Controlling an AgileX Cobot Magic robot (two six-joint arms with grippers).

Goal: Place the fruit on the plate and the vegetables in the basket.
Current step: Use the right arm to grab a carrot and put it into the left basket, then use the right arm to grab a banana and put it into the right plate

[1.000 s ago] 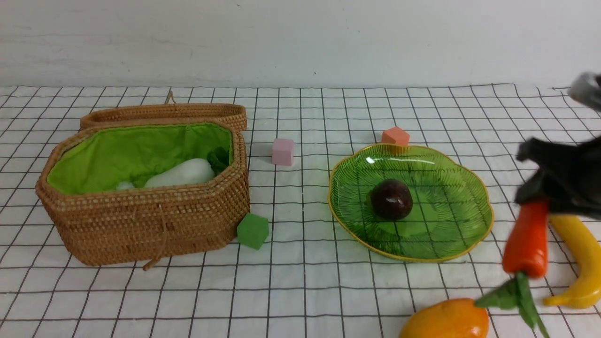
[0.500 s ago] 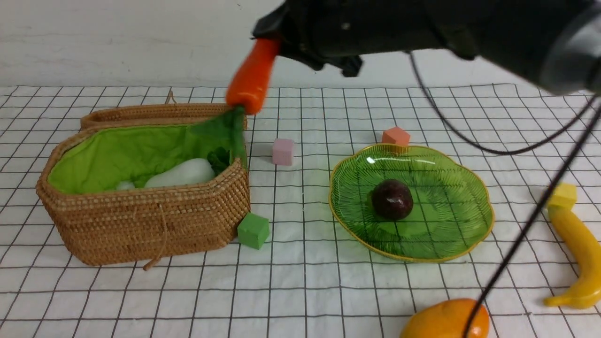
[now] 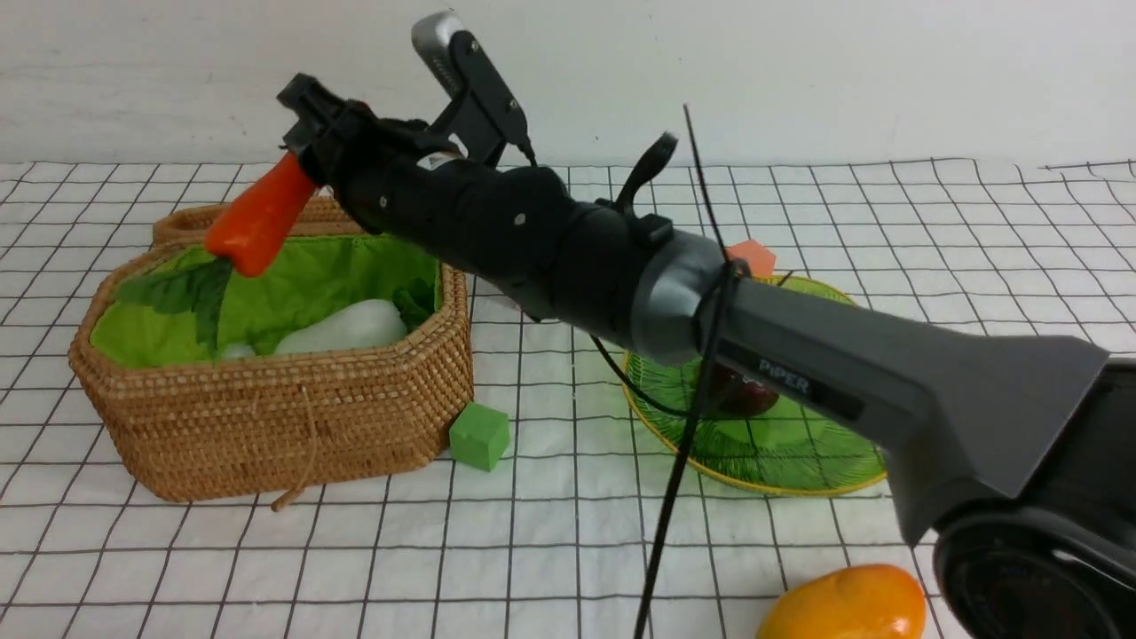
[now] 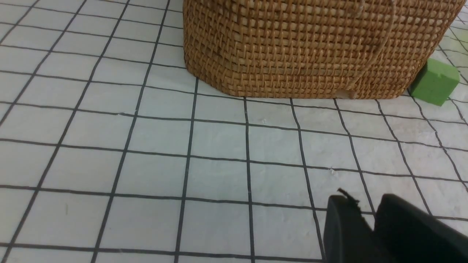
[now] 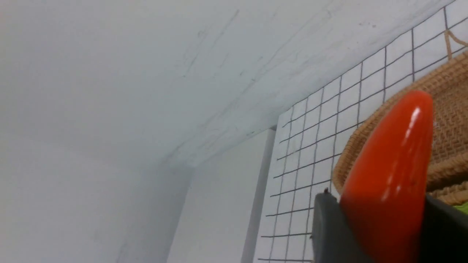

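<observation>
My right gripper is shut on the tip of a red-orange chili pepper. The pepper hangs tilted over the open wicker basket, its green leaves dangling against the green lining. A white radish lies inside the basket. The green glass plate is partly hidden behind my right arm, and a dark maroon fruit shows on it. An orange-yellow mango lies at the front right. My left gripper hovers low over the cloth in front of the basket, partly open and empty.
A green cube sits against the basket's front right corner. An orange cube stands behind the plate. The basket's lid lies open behind it. My right arm stretches across the middle of the checked cloth.
My right arm has swung from the far right, up and across to the left, carrying the chili pepper. It now holds the pepper over the basket. The arm now covers the banana.
</observation>
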